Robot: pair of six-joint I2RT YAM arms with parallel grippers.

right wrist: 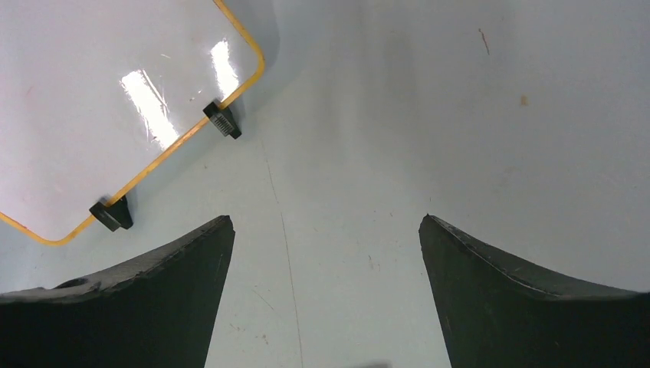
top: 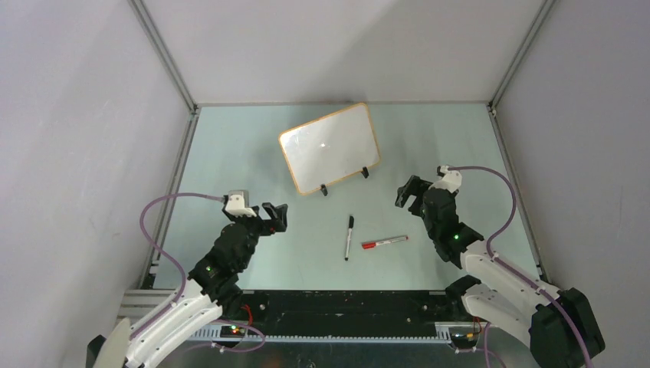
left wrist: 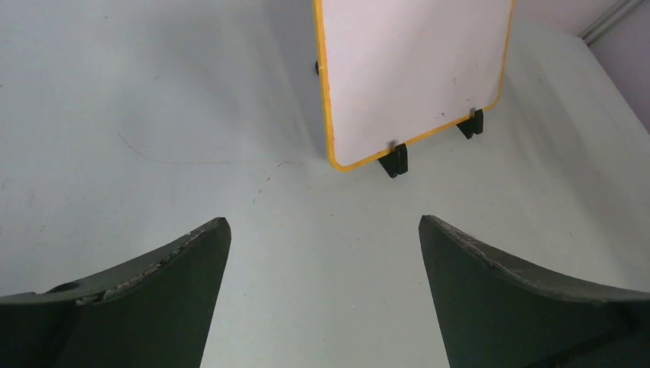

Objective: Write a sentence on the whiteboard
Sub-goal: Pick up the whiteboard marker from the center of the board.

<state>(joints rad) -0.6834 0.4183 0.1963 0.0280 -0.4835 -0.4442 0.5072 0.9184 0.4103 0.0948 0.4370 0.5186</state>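
Note:
The whiteboard [top: 329,148] with an orange frame stands tilted on two black clip feet at the back middle of the table. Its face is blank; no sentence shows on it. It also shows in the left wrist view [left wrist: 410,73] and the right wrist view [right wrist: 100,100]. A black marker [top: 349,236] and a red-capped marker [top: 385,242] lie on the table in front of it. My left gripper [top: 277,217] is open and empty, left of the markers. My right gripper [top: 410,193] is open and empty, right of the board.
Grey walls with metal corner rails enclose the pale green table [top: 230,153] on three sides. The arm bases and a black rail [top: 329,307] run along the near edge.

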